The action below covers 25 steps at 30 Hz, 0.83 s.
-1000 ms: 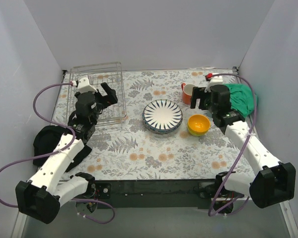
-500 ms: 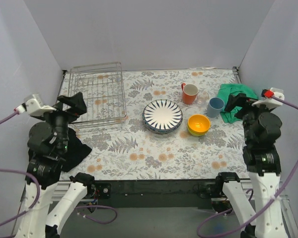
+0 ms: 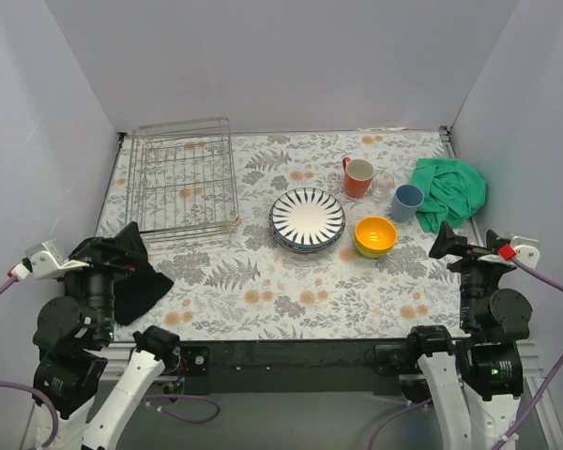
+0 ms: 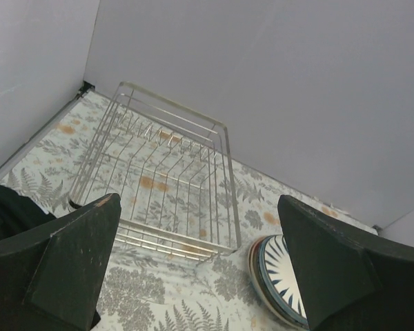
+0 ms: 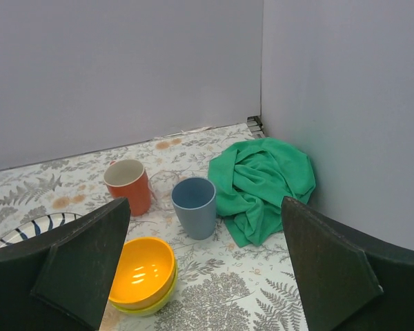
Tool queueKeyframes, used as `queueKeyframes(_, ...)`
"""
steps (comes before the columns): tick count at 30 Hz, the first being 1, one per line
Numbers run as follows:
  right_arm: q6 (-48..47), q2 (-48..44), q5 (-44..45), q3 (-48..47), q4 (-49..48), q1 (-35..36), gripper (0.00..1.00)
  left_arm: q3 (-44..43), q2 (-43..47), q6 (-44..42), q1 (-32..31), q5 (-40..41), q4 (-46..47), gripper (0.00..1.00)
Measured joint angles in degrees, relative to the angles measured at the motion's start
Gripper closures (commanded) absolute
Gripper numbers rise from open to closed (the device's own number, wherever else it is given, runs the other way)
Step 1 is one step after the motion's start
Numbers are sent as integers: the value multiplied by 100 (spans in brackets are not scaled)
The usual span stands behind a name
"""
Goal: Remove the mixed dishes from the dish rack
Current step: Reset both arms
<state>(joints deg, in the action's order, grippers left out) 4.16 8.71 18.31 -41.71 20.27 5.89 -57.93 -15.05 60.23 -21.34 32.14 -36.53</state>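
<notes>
The silver wire dish rack (image 3: 183,178) stands empty at the far left; it also shows in the left wrist view (image 4: 159,172). A stack of plates topped by the dark-and-white striped plate (image 3: 307,219) sits mid-table. The orange-yellow bowl nested in the lime-green bowl (image 3: 375,234), orange mug (image 3: 358,176), clear glass (image 3: 384,183) and light-blue cup (image 3: 408,202) stand to its right on the table. My left gripper (image 3: 113,248) is open and empty, held high near the front left. My right gripper (image 3: 464,248) is open and empty near the front right.
A green cloth (image 3: 450,190) lies bunched at the far right by the wall. A black cloth (image 3: 136,286) lies at the front left under my left arm. Grey walls close in the left, back and right sides.
Both arms have pulled back from the far table to the near edge and risen. The left gripper left the rack; the right left the light-blue cup standing beside the green cloth.
</notes>
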Motion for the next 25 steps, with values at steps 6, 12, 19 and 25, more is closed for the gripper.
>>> queueKeyframes(6, -98, -721, 382, 461, 26, 15, 2, 896, 782, -7, -55, -48, -7, 2)
queueKeyframes(12, -221, -850, 492, 892, 24, 13, 2, 1731, 1349, -109, -55, -133, 485, 2)
queueKeyframes(19, -310, -850, 446, 1235, 20, 13, 2, 2457, 1510, -160, -55, -166, 1161, 2)
queueKeyframes(25, -461, -850, 446, 1335, -42, 15, 2, 2658, 1510, -227, -57, -142, 1504, 2)
